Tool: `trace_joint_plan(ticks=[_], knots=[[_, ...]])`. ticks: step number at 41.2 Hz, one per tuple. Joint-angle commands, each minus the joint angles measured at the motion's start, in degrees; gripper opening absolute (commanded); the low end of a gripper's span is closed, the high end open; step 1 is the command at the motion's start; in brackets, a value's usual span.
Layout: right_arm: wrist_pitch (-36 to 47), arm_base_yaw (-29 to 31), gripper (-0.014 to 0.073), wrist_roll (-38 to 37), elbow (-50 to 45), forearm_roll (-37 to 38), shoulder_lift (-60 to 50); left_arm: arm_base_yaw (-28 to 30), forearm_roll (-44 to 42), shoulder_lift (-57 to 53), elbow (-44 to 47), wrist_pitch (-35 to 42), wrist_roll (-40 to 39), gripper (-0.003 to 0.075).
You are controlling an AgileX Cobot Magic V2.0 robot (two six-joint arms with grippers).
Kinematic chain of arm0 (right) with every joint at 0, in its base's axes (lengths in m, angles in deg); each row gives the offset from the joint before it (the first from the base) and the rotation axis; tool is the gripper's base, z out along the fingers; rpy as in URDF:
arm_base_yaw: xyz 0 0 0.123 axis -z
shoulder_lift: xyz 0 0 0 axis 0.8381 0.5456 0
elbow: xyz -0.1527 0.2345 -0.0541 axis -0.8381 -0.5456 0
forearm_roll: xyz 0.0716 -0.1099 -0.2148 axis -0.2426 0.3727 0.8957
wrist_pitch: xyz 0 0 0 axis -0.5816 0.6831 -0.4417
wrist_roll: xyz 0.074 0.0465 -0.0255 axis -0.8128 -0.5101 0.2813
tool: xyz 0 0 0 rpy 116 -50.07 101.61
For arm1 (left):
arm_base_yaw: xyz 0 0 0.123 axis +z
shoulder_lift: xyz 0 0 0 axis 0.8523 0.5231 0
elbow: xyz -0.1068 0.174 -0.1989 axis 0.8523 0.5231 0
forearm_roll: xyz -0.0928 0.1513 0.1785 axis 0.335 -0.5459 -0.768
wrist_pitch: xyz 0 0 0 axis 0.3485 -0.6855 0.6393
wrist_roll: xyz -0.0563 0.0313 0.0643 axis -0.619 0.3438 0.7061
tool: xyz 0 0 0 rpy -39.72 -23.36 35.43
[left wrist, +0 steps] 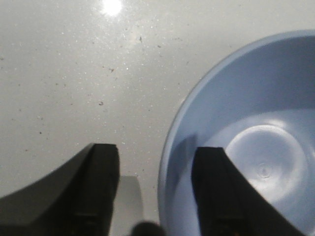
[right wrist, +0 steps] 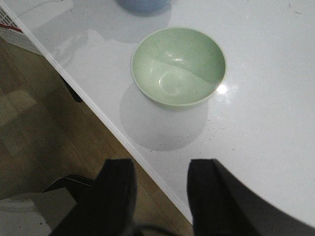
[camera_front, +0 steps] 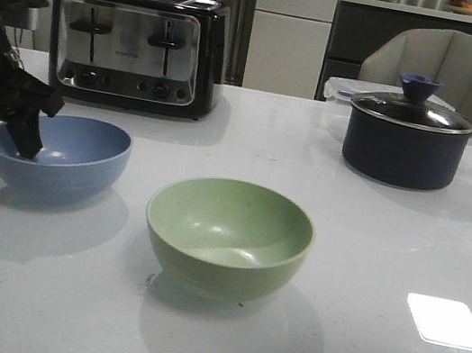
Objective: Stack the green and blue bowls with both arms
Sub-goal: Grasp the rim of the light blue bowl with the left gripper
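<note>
The dusty blue bowl (camera_front: pixel 61 155) stands at the left of the white table. The pale green bowl (camera_front: pixel 227 234) stands to its right, nearer the front edge, apart from it. My left gripper (camera_front: pixel 8 129) is open and straddles the blue bowl's left rim (left wrist: pixel 165 162): one finger (left wrist: pixel 214 187) is inside the bowl, the other (left wrist: pixel 98 182) outside over the table. My right gripper (right wrist: pixel 160 191) is open and empty, above the table's front edge; the green bowl (right wrist: pixel 178 66) lies ahead of it. The right gripper does not show in the front view.
A black and chrome toaster (camera_front: pixel 135 47) stands at the back left. A dark navy saucepan with a lid (camera_front: pixel 412 135) stands at the back right, with a clear container (camera_front: pixel 337 94) behind it. The table's front edge (right wrist: pixel 123 140) drops to a wooden floor.
</note>
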Motion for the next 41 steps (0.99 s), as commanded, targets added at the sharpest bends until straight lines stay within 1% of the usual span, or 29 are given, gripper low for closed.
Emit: trace_joint_plan(ticks=[1,3,9,10,20,27,34,41], knots=[[3.01,0.15,0.0382,0.69,1.39,-0.46,-0.39,0.12,1.75,-2.68,-1.77,2.55,-0.56,0.0246],[3.01,0.15,0.0382,0.69,1.39,-0.46,-0.39,0.12,2.5,-2.68,-1.77,2.55,-0.56,0.0195],[3.01,0.15,0.0382,0.69,1.39,-0.46,-0.39,0.12,3.57,-3.01,-1.77,2.32,-0.56,0.0094],[3.01,0.15,0.0382,0.69,1.39,-0.46,-0.39,0.12,3.57,-3.13,-1.77,2.33,-0.56,0.0089],[3.01,0.15,0.0382,0.69,1.39,-0.46,-0.39,0.12,5.1,-8.9,-1.77,-1.11,-0.32,0.0093],[2.96,0.15,0.0382,0.69,1.39,-0.46,-0.39,-2.24,5.82,-15.2,-1.77,-4.05,0.16,0.0093],[2.96,0.15,0.0382,0.69,1.39,-0.46,-0.39,-8.12,6.08,-18.96,-1.77,-6.57,0.16,0.0093],[2.96,0.15,0.0382,0.69,1.39,-0.46,-0.39,-15.81,7.18,-18.9,-1.77,-7.65,0.16,0.0093]])
